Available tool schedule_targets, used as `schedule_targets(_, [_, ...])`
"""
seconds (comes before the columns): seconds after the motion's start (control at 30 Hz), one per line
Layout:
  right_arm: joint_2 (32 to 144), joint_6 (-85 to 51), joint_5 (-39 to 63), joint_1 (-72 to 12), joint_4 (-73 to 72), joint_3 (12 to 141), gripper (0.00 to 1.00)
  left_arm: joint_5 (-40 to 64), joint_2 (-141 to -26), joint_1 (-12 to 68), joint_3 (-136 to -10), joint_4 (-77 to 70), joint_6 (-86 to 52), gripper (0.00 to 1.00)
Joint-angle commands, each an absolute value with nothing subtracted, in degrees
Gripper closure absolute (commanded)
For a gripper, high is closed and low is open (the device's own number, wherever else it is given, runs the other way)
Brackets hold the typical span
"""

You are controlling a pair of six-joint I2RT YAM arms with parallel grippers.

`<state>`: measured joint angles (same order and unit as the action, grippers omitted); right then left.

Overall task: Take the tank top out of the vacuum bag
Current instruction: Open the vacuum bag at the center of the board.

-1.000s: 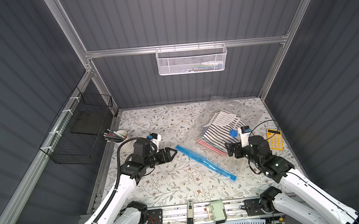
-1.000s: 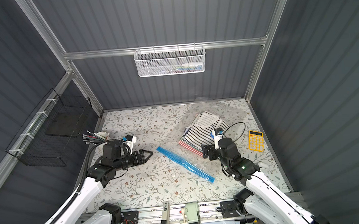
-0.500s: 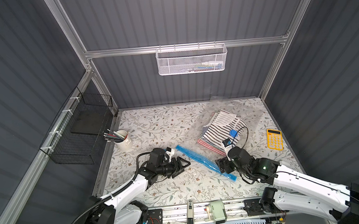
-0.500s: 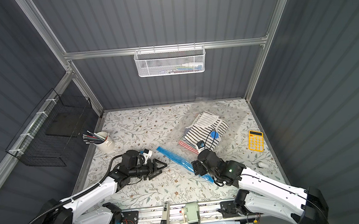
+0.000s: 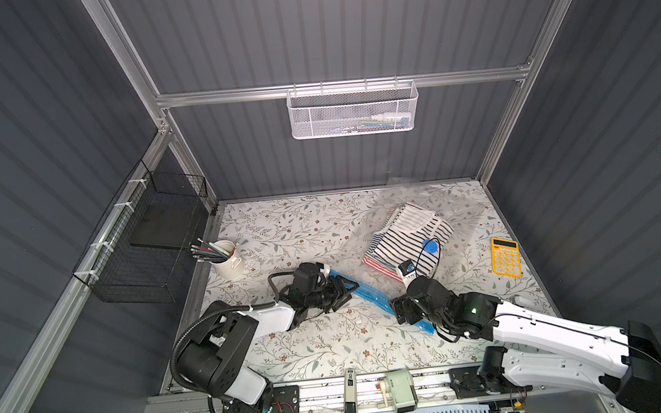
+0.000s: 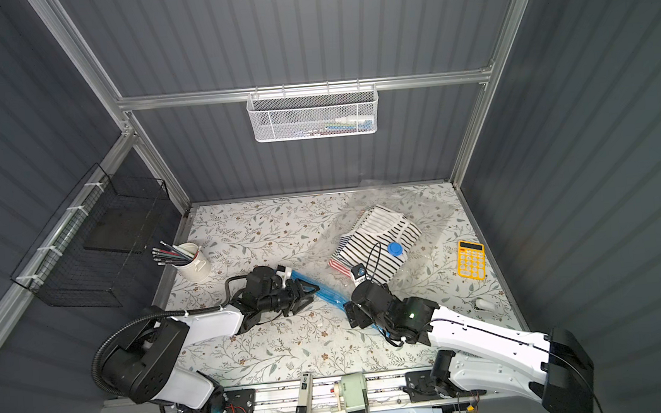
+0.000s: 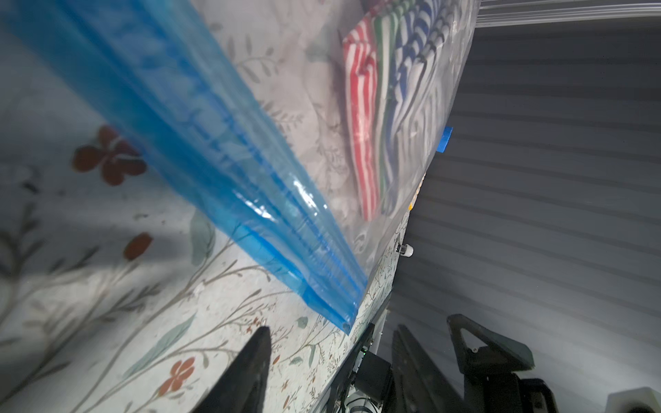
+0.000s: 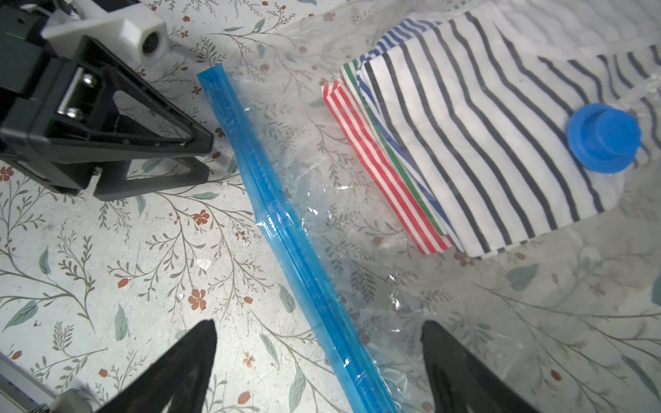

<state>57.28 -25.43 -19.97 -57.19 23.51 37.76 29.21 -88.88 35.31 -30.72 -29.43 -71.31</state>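
The vacuum bag [image 5: 456,213] lies crinkled on the floral table, its blue zip strip [image 5: 372,299] running diagonally and its blue valve cap [image 5: 430,245] on top. The folded striped tank top [image 5: 407,231] sits inside the bag, also plain in the right wrist view [image 8: 475,143]. My left gripper [image 5: 347,289] lies low at the strip's far left end, jaws partly apart with nothing between them; its fingertips [image 8: 205,141] stand just beside the strip [image 8: 250,161]. My right gripper [image 8: 318,323] is open wide and straddles the strip near its other end [image 5: 403,310].
A yellow calculator [image 5: 505,260] lies at the right edge. A white cup of pens [image 5: 226,260] stands at the left. A black wire basket [image 5: 142,246] hangs on the left wall and a white mesh basket [image 5: 353,111] on the back rail.
Both arms have come down and inward to the blue strip. The left gripper slid right to the strip's end and its jaws narrowed. The right gripper moved nearer, over the strip.
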Motion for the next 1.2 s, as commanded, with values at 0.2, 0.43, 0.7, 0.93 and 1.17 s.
schedule_targets(0.2, [57.7, -24.0, -21.4, -58.1, 21.0, 39.5, 0.09, 24.1, -93.2, 38.3, -33.8, -31.8, -73.7, 0.52])
schedule_targets(0.43, [57.8, -23.0, -20.6, -58.2, 20.1, 39.6, 0.09, 19.3, -94.8, 39.5, -34.3, -34.3, -74.6, 0.54])
schedule_targets(0.7, [57.6, -19.7, -21.7, -59.2, 18.3, 39.8, 0.08, 15.1, -92.3, 40.1, -34.7, -36.7, -72.1, 0.86])
schedule_targets(0.93, [62.8, -15.2, -27.1, -60.0, 18.8, 42.8, 0.08, 15.1, -89.2, 40.6, -36.7, -32.7, -70.8, 1.0])
schedule_targets(1.17, [72.2, -12.5, -26.9, -60.4, 19.2, 48.3, 0.09, 16.1, -87.1, 40.6, -37.7, -30.7, -69.9, 1.0])
